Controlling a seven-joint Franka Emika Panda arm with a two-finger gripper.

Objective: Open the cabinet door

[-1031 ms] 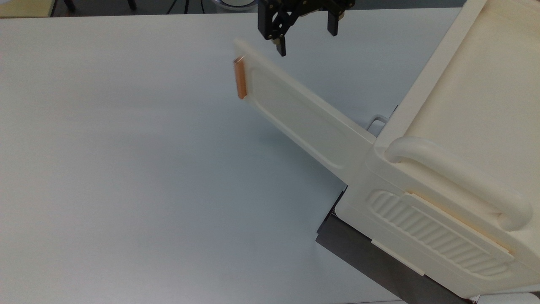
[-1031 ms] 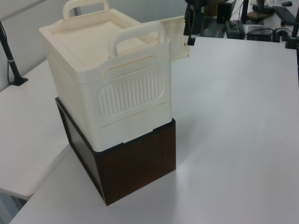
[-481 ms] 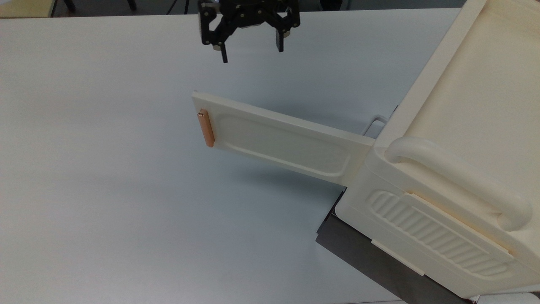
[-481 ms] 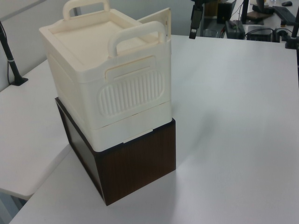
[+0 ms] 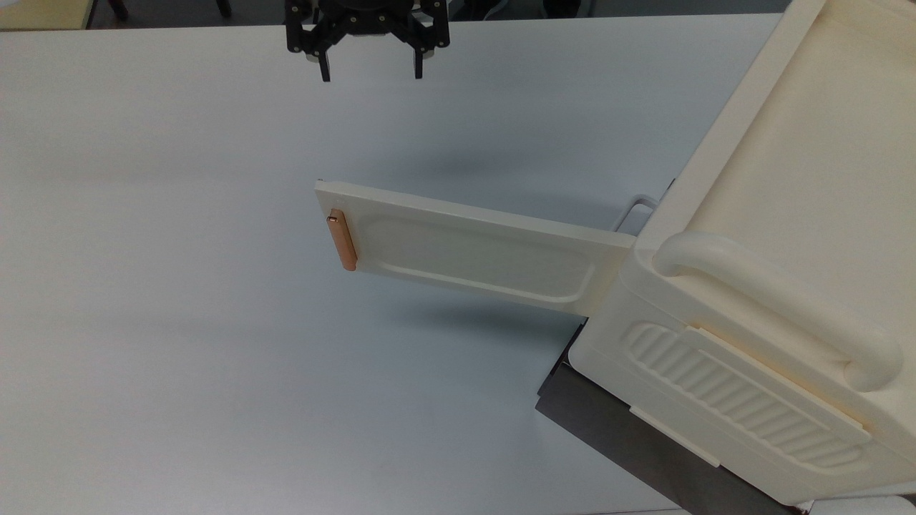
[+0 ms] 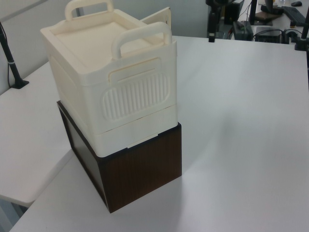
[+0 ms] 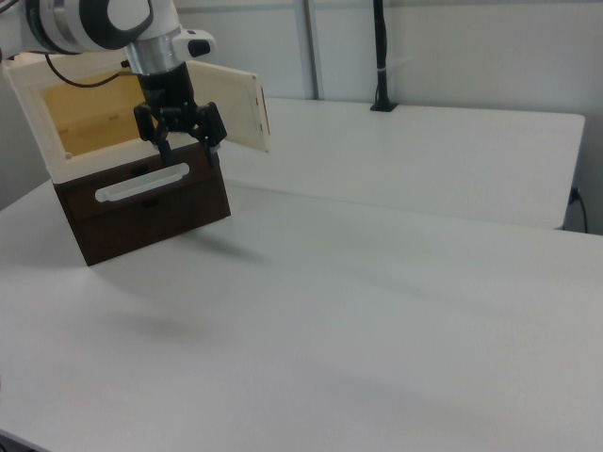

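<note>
Fingers of the black two-finger gripper (image 5: 370, 73) are spread wide and hold nothing, well apart from the flat cream plastic cabinet door (image 5: 472, 250). Door stands swung wide open from the large cream plastic box-shaped cabinet (image 5: 773, 300), its small copper-coloured bar handle (image 5: 341, 239) at the free edge, above the white table (image 5: 179, 322).

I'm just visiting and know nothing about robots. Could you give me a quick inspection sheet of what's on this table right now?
Surface: white table, bare around the stack.
Job's things: cream cabinet sits on a dark brown box; the cabinet door stands swung wide open, copper handle at its free edge.
Clutter: nothing seen.
Grippers: black gripper hangs open and holds nothing, apart from the door.
Cables: one at the white arm in the right view.
Surroundings: more white tables, black pole, desks with equipment.
</note>
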